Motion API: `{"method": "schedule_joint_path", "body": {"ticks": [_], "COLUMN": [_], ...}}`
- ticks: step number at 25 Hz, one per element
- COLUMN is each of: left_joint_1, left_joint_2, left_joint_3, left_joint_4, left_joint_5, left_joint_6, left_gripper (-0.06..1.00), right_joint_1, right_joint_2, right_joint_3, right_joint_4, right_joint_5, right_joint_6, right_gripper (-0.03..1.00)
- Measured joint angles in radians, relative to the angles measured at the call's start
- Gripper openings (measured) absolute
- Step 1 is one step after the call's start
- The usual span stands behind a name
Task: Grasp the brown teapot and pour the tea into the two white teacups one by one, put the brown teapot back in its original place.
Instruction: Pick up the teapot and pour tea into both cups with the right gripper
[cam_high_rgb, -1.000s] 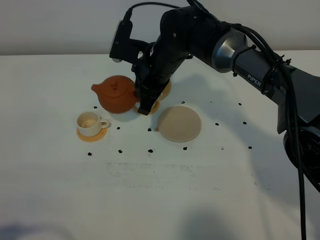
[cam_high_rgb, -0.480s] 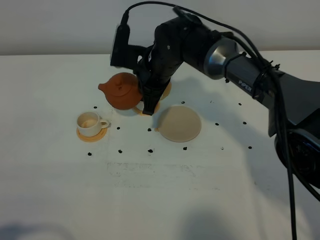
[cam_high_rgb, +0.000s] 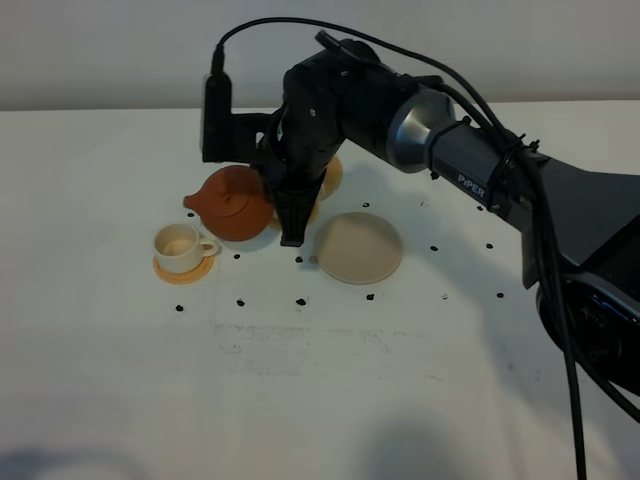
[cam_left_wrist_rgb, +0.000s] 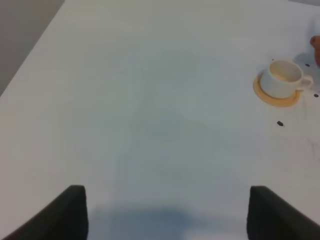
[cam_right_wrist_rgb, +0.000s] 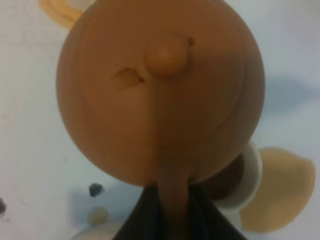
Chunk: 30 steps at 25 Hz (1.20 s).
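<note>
The brown teapot (cam_high_rgb: 232, 203) hangs above the table with its spout pointing left. My right gripper (cam_high_rgb: 290, 222) is shut on its loop handle (cam_right_wrist_rgb: 172, 186), and its lid knob (cam_right_wrist_rgb: 167, 56) faces the wrist camera. One white teacup (cam_high_rgb: 180, 243) stands on its orange coaster (cam_high_rgb: 186, 270) just down-left of the spout. The other teacup (cam_right_wrist_rgb: 254, 170) shows only as a white rim under the pot, next to a coaster (cam_right_wrist_rgb: 282, 190). The beige trivet (cam_high_rgb: 358, 247) lies bare to the right. My left gripper (cam_left_wrist_rgb: 165, 215) is open, far from the cup (cam_left_wrist_rgb: 282, 79).
Small black marks dot the white table (cam_high_rgb: 330, 380) around the set. The right arm (cam_high_rgb: 450, 150) reaches in from the right and covers the area behind the teapot. A grey wall runs along the table's far edge.
The right arm has swung the teapot up and right, then back down and left. The pot now hangs lower, with its spout nearer the left teacup. The left gripper has not visibly moved.
</note>
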<state>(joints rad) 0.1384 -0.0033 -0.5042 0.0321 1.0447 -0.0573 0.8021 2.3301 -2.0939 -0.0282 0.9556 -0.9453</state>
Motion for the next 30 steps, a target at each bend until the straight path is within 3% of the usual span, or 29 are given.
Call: {"method": "schedule_joint_path", "body": {"ticks": [8,21,30], "left_joint_1": [0.0,0.0,0.0], "left_joint_2": [0.0,0.0,0.0], "left_joint_3": [0.0,0.0,0.0], "left_joint_4": [0.0,0.0,0.0], "left_joint_5": [0.0,0.0,0.0], "left_joint_6": [0.0,0.0,0.0], "left_gripper": [0.67,0.67,0.67], "right_joint_1": [0.006,0.007,0.049], "right_joint_2": [0.016,0.02,0.02], "right_joint_3": [0.0,0.0,0.0], "right_joint_4": [-0.031,-0.167,-0.218], "right_joint_5": [-0.023,-0.045,-0.047], "right_joint_6": [-0.006,-0.001,-0.01], "right_gripper": [0.09,0.09,0.09]}}
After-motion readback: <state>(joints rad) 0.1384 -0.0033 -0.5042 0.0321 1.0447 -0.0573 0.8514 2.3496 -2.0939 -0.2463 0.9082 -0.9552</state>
